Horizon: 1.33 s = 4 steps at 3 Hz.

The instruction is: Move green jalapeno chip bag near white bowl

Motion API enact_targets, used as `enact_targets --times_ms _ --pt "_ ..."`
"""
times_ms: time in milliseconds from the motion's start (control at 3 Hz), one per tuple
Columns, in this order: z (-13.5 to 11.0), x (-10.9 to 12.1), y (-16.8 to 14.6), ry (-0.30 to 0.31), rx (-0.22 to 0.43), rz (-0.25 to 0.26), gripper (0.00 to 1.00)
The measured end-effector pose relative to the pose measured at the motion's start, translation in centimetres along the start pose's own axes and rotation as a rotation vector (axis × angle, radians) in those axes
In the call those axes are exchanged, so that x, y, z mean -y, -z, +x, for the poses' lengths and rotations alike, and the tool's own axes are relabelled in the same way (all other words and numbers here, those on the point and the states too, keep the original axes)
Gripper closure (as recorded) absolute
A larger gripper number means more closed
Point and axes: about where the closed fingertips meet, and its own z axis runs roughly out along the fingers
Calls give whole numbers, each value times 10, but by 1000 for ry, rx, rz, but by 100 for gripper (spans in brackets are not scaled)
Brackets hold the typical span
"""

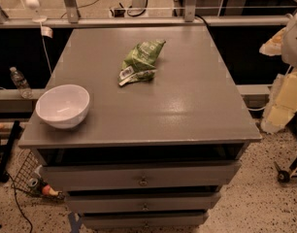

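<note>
At the left front corner of the desk (187,101) sits the one white bowl (62,106), with nothing in it. The one green jalapeno chip bag (140,62) lies crumpled toward the middle back, well apart from the bowl. By my reading the move is not yet begun: grasp, carry and set-down all remain. The hand is partly in view at the right edge; it is open and holding nothing.
</note>
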Motion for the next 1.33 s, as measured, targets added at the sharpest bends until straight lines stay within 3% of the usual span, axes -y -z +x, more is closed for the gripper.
enact_targets --times_ms 333,667,1000,1333 --pt "0 0 0 0 0 0 0" --pt "-20 13 -17 -26 76 -1 0" --pt "-85 43 -56 -38 235 4 0" --pt "-144 61 -88 -77 331 37 0"
